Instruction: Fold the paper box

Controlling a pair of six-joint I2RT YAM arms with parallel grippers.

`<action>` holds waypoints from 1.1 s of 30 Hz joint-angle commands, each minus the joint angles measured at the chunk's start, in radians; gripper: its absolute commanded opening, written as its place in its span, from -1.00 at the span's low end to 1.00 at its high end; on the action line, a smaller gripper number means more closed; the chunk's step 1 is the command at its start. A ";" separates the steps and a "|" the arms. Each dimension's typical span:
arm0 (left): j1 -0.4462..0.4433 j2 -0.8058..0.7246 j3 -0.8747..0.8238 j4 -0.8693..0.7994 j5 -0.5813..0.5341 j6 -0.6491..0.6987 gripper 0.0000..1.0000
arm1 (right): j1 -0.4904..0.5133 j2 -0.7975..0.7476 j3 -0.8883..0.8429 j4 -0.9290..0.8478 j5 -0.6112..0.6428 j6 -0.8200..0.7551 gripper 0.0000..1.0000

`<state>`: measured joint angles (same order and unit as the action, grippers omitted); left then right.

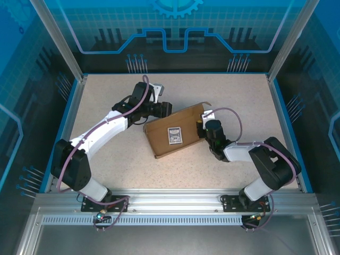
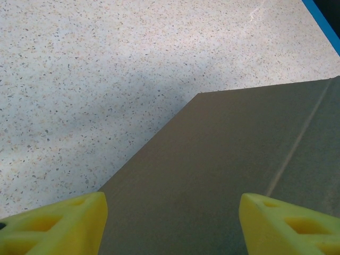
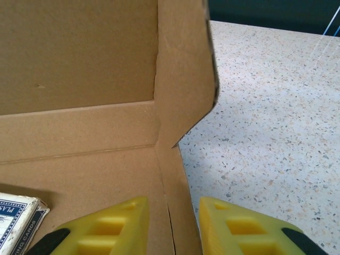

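The brown paper box [image 1: 159,139] lies open in the middle of the table, with its walls partly raised. A small blue-and-white card pack [image 1: 174,135] rests on its floor. My left gripper [image 1: 162,110] hovers at the box's far left corner. In the left wrist view this gripper [image 2: 172,202] stands wide open over a flat cardboard panel [image 2: 223,159], holding nothing. My right gripper [image 1: 204,127] is at the box's right side. In the right wrist view it [image 3: 172,204] straddles the low side wall [image 3: 178,180], jaws parted and slightly off it. An upright flap [image 3: 183,69] rises just beyond, and the card pack [image 3: 16,220] lies at lower left.
The speckled tabletop [image 1: 239,90] has a blue rim [image 1: 276,106] and metal frame posts at the far corners. Open tabletop lies behind and to the right of the box. Both arms reach in from the near rail [image 1: 170,202].
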<state>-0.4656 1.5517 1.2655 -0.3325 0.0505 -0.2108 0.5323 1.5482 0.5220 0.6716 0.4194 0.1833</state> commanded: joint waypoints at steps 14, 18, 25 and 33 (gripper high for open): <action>-0.047 -0.031 -0.068 0.017 -0.008 0.052 0.25 | 0.004 -0.252 -0.038 -0.210 0.114 -0.042 -0.31; -0.066 -0.027 -0.087 0.023 -0.028 0.063 0.24 | -0.014 -0.354 -0.053 -0.261 0.102 -0.024 -0.29; -0.110 -0.024 -0.139 0.068 -0.055 0.064 0.23 | -0.031 -0.536 0.020 -0.495 0.144 -0.020 -0.25; -0.171 -0.013 -0.218 0.144 -0.087 0.039 0.22 | -0.090 -0.561 0.165 -0.667 0.008 -0.036 0.00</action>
<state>-0.6186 1.5497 1.0740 -0.2390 -0.0147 -0.1757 0.4713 0.9623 0.6170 0.1169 0.4957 0.1516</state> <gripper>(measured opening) 0.612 0.485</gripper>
